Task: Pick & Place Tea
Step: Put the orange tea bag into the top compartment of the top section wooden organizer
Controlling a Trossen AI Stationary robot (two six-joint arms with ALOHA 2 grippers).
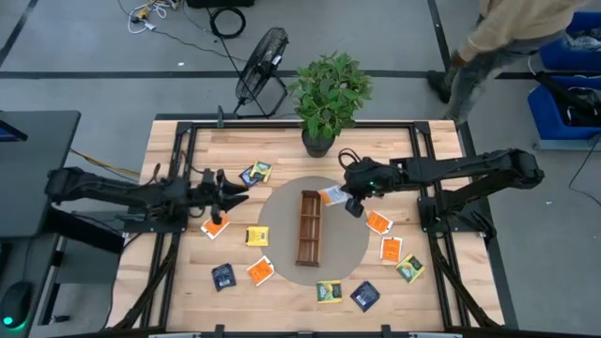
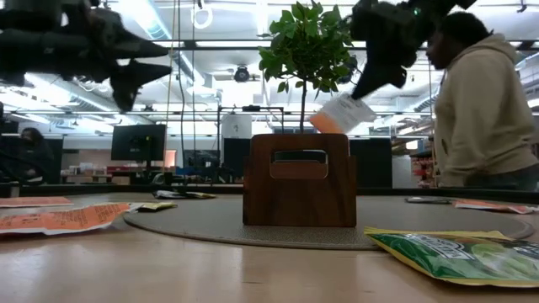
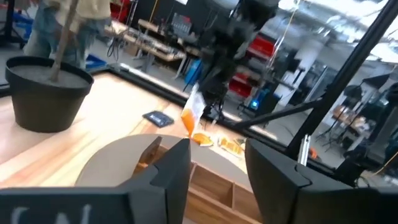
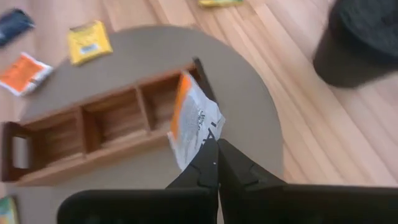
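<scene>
I've got the right gripper (image 4: 216,163) pinched shut on an orange-and-white tea sachet (image 4: 194,127), held in the air just right of the wooden tray's (image 1: 308,228) far end. The tray's compartments look empty in the right wrist view, so nothing's placed yet; approx. a dozen sachets lie scattered on the table (image 1: 178,277). The left gripper (image 1: 235,192) is on the move left of the tray w/ fingers apart. The low view shows the sachet hanging above tray height (overhead hides that).

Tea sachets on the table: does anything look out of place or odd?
Nothing looks damaged. The sachets lie scattered flat around the wooden tray, none in it yet. One orange sachet hangs tilted in the right hand, above the tray's end.
</scene>
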